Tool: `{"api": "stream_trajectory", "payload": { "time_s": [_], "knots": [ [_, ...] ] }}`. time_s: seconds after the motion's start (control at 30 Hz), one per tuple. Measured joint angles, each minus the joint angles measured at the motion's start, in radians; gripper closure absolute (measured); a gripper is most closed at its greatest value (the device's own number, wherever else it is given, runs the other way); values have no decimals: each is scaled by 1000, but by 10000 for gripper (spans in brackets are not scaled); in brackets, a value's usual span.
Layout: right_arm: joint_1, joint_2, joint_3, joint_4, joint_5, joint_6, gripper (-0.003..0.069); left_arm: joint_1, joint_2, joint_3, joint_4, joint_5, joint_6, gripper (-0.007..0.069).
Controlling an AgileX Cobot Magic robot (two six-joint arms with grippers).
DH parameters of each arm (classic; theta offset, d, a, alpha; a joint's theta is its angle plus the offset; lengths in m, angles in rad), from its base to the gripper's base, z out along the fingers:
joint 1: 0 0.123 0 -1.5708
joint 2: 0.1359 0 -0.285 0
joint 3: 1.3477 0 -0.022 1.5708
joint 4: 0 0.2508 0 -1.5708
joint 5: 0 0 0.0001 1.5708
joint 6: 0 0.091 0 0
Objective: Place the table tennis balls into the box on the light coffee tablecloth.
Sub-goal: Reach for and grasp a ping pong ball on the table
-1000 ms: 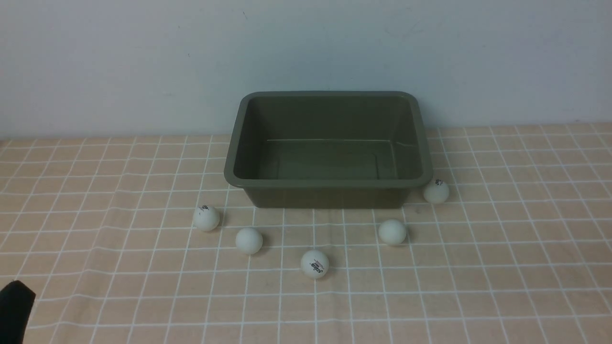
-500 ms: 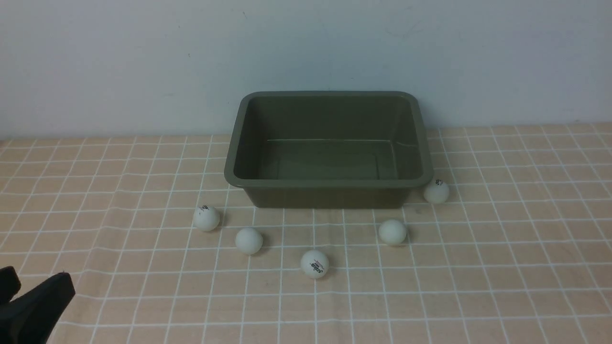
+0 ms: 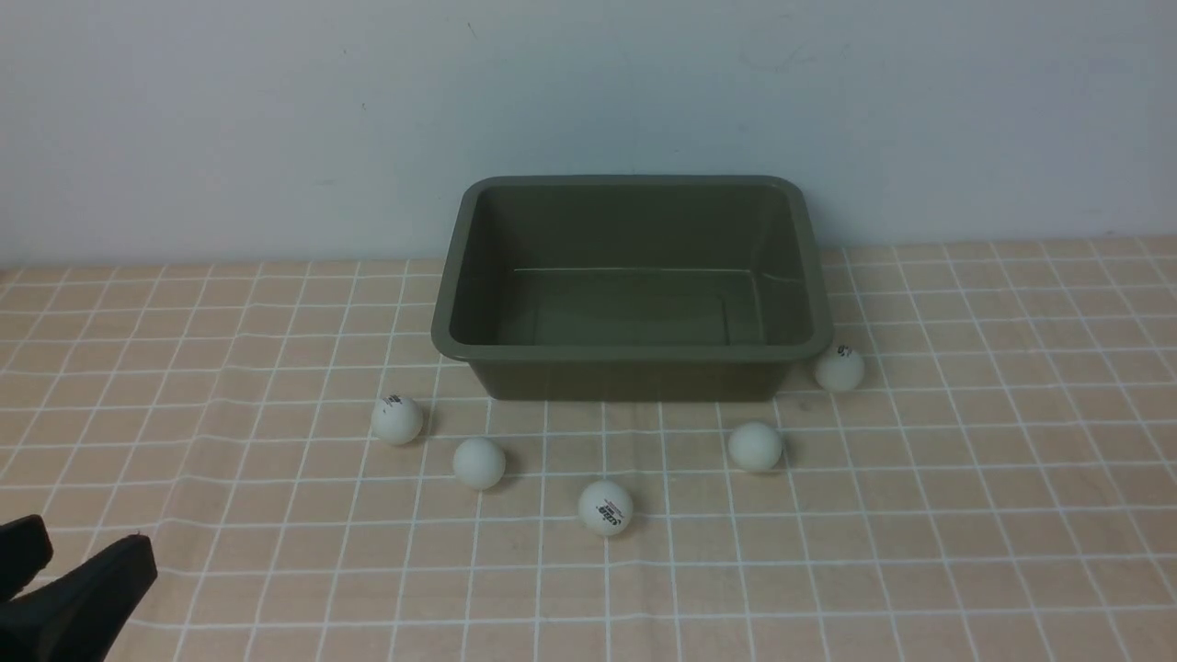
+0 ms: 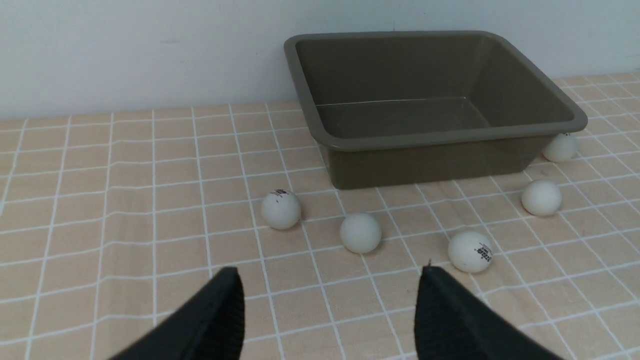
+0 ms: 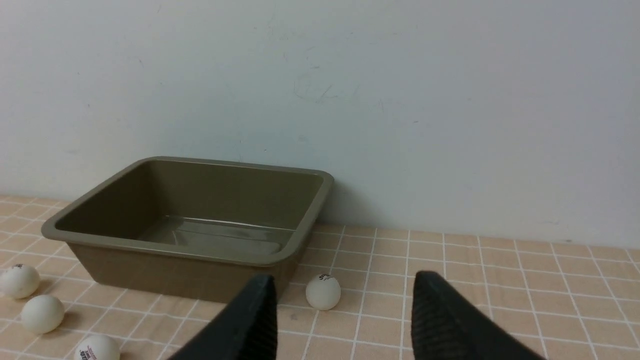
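Checked peach cloth (image 3: 993, 496) | five white balls (image 3: 605, 508) beyond left claw (image 4: 330, 310) | left claw agape, right claw (image 5: 345, 310) parted

Five white balls, some printed with black logos, dot your peach-beige tablecloth (image 3: 965, 478), gridded in thin white lines across the lower frame. At upper centre, your box (image 3: 634, 354) is dark olive green, backed by a pale blue-grey wall (image 3: 230, 129); your left gripper (image 4: 330, 310) shows black fingers.
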Motion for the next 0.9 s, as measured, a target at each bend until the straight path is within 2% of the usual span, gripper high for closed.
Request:
{"api": "stream_trajectory", "payload": {
  "time_s": [0.17, 0.37, 0.6, 0.9],
  "knots": [
    [0, 59, -38, 53, 74, -37, 313, 0, 0, 0, 0, 1, 11, 239],
    [0, 249, -147, 81, 219, -196, 313, 0, 0, 0, -1, 1, 11, 239],
    [0, 547, -283, 127, 289, -212, 313, 0, 0, 0, -2, 1, 12, 239],
    [0, 917, -483, 124, 335, -235, 313, -3, 0, 0, -16, 9, 23, 239]
  ]
}}
